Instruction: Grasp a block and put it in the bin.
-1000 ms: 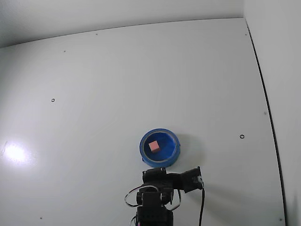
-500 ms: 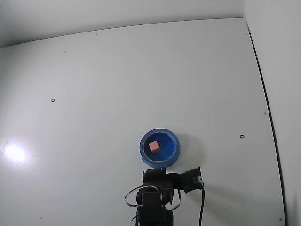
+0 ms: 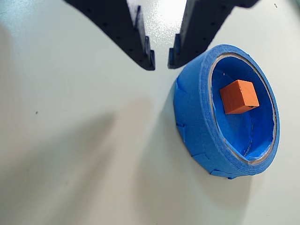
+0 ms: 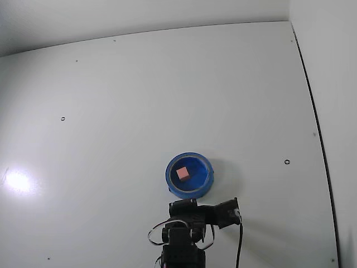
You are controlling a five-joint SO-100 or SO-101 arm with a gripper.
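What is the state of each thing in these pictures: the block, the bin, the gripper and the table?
Block: lying inside the bin, tilted in the wrist view, free of the gripper.
Bin: resting on the table, holding one block.
Gripper: empty, fingertips a little apart, beside the bin's outer wall, not over its opening.
Table: white, carrying the bin; one bright light reflection at the left in the fixed view.

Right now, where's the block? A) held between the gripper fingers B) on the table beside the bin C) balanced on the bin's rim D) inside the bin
D: the block sits on the floor inside the bin, and the gripper holds nothing.
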